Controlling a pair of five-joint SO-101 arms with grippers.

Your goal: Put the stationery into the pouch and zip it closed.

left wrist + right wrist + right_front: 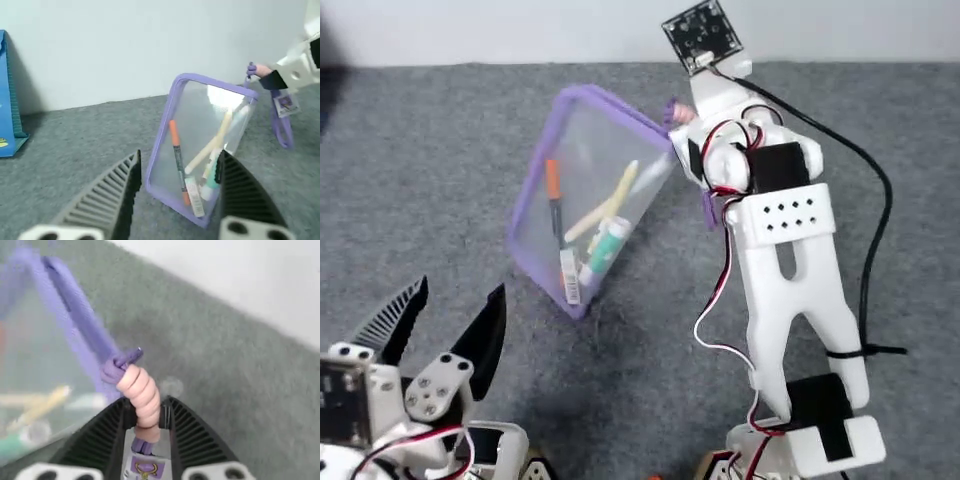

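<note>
**Clear pouch held by its zip pull, stationery inside**

The transparent plastic pouch with purple trim (588, 150) stands tilted on the grey felt-covered bench (420, 150). Its lower edge rests on the surface and one upper corner rises toward the right gripper (147, 415).

Inside the pouch, several items lie gathered toward the lower end:
- an orange-capped pen (554, 195) along one side;
- two cream-coloured pens (605, 205) set diagonally;
- a green-and-white tube (603, 248) just beside the cream pens.

The right gripper's black ribbed fingers (192, 432) are clenched on the pink ribbed zip pull (140, 390), which stands up from between them. A short purple cord (117, 367) ties the pull to the purple zip edge. A purple strap loop (282, 127) hangs below that gripper, beside the pouch corner. Whether the zip is fully drawn cannot be told.

The left gripper (460, 292) is held high over the near side of the bench, apart from the pouch. Its fingers are released, spread wide with nothing between them, and point toward the pouch's lower end.

A blue upright object (7, 100) stands at the far edge of the bench against the white wall (125, 40).
</note>
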